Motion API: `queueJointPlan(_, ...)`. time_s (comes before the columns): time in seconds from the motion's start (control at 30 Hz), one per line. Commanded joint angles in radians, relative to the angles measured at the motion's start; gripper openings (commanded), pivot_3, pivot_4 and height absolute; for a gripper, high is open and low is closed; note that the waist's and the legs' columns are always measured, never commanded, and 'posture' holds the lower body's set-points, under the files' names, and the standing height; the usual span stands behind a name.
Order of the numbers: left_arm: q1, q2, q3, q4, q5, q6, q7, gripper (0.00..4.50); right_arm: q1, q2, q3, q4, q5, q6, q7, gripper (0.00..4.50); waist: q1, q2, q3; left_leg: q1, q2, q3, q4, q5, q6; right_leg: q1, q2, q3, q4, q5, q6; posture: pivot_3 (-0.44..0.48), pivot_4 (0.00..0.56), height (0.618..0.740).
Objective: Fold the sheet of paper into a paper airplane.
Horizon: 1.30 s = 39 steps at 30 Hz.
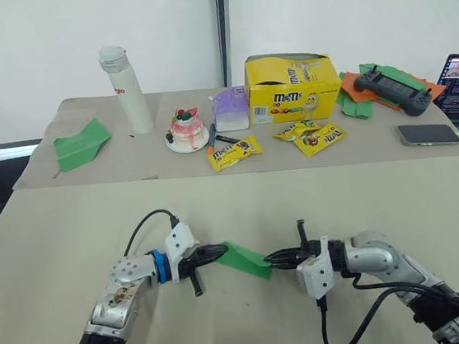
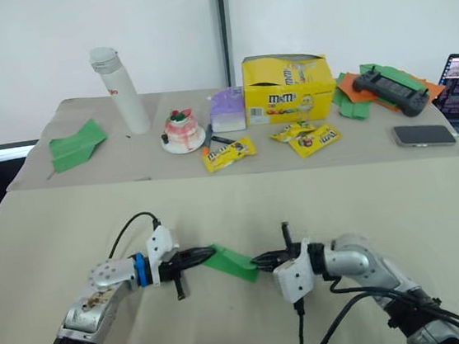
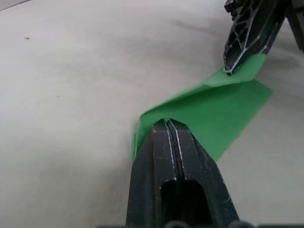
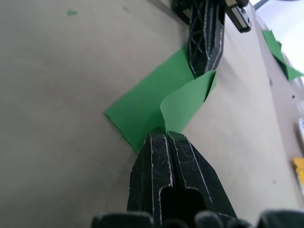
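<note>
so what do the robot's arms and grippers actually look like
Both arms are silver-grey metal with white wrist housings and loose black cables. The left arm has a blue ring at the wrist and a green band lower down. The left gripper and the right gripper each have two slim black fingers with a ribbed, lattice-like pattern.

White wall (image 1: pixel 73 32) behind, dark vertical seam (image 1: pixel 222 23), two beige tables (image 1: pixel 70 232), even lighting

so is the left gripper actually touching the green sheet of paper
Touching. In the left wrist view the left gripper has its fingers shut on the edge of the sheet of paper, which emerges from between their tips.
</note>
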Motion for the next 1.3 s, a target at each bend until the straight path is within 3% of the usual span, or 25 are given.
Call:
queueJointPlan(0.03,0.005,-0.039,0.060,-0.036,-0.125,0.100,0.008,0.00,0.006,-0.003,0.038,0.028,-0.065,-0.035,-0.033,0.05,-0.001,0.000,0.000,0.000,0.000,0.000,0.000,0.000,0.000,0.000,0.000,0.000,0.000,0.000,0.000,0.000,0.150,0.740)
queueJointPlan(0.13,-0.028,-0.067,0.168,-0.086,-0.300,0.217,0.012,0.00,0.002,-0.001,0.048,0.035,-0.076,-0.038,-0.050,0.05,-0.005,-0.002,0.001,0.000,0.000,0.000,0.000,0.000,0.000,-0.001,0.000,0.000,0.002,0.000,0.000,0.000,0.150,0.740)
queueJointPlan(0.27,-0.086,-0.066,0.193,-0.102,-0.349,0.282,0.018,0.00,-0.010,-0.007,0.058,0.033,-0.074,-0.027,-0.060,0.05,-0.007,-0.003,0.002,0.000,0.002,-0.001,0.000,0.000,0.000,-0.001,0.001,0.000,0.002,0.000,0.000,0.000,0.150,0.740)
queueJointPlan(0.47,-0.175,-0.114,0.110,-0.078,-0.282,0.304,0.058,0.00,-0.008,-0.010,0.059,0.023,-0.060,-0.002,-0.060,0.05,-0.010,-0.004,0.001,0.000,0.001,-0.001,0.000,0.000,0.000,0.000,0.001,0.000,0.001,0.000,0.000,0.000,0.150,0.740)
queueJointPlan(0.6,-0.157,-0.071,-0.003,-0.058,-0.158,0.242,0.016,0.00,0.000,-0.014,0.057,0.010,-0.062,0.008,-0.063,0.05,-0.013,-0.004,0.001,0.001,0.001,-0.001,0.000,0.000,0.000,-0.001,0.001,0.001,0.001,0.000,0.000,0.000,0.150,0.740)
queueJointPlan(1.0,-0.105,-0.032,-0.094,0.086,0.032,0.054,-0.008,0.00,0.000,-0.019,0.065,0.004,-0.062,0.024,-0.068,0.05,-0.011,-0.004,0.002,0.001,0.000,0.000,-0.001,0.000,0.000,-0.001,0.001,0.001,0.001,0.000,0.000,0.000,0.150,0.740)
queueJointPlan(1.3,-0.059,-0.048,-0.100,0.185,0.061,-0.035,-0.008,0.00,0.026,-0.040,0.037,-0.022,0.056,0.094,-0.023,0.05,-0.008,0.000,-0.002,0.004,0.000,0.000,-0.001,0.000,0.000,0.002,0.001,0.001,0.001,0.000,0.000,0.000,0.150,0.740)
